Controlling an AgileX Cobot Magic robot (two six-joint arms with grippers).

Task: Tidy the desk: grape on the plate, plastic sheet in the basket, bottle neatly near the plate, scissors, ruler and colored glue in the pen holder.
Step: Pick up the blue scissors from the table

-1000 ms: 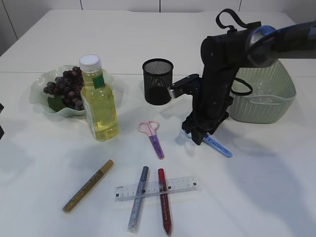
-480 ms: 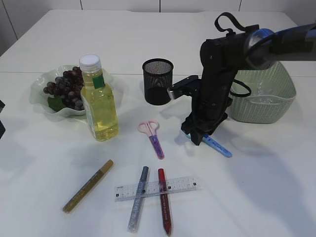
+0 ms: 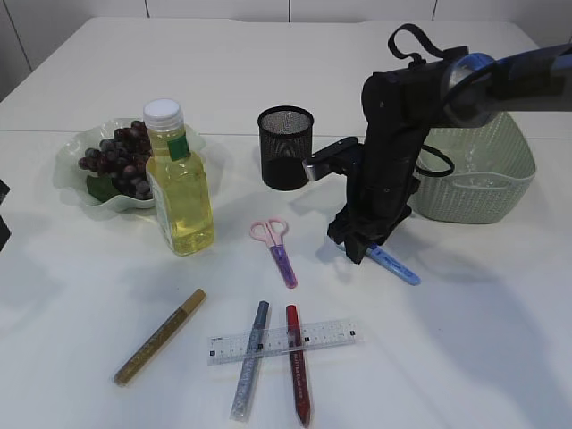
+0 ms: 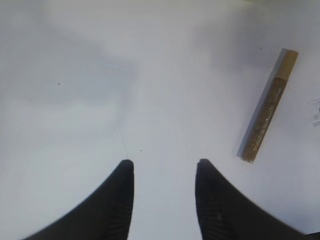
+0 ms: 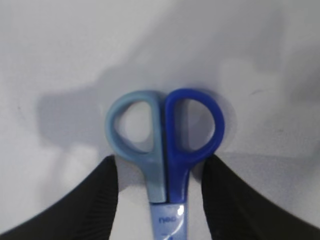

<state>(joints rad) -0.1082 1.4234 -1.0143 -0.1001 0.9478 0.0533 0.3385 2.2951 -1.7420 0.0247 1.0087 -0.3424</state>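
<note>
Right gripper (image 3: 357,249) has dropped slightly over the last second and now sits low over the blue scissors (image 3: 393,264), which lie on the table between pen holder (image 3: 286,147) and basket (image 3: 474,170) — grasp imminent, likely. Only the right wrist view shows its fingers apart, straddling the scissors (image 5: 167,150) just below the handle loops, not yet clamped. Left gripper (image 4: 164,172) — fingers apart, empty over bare table near the gold glitter glue (image 4: 267,106).

"neo" on blue scissors (image 5: 167,165) blade cover, partly cut off
</note>
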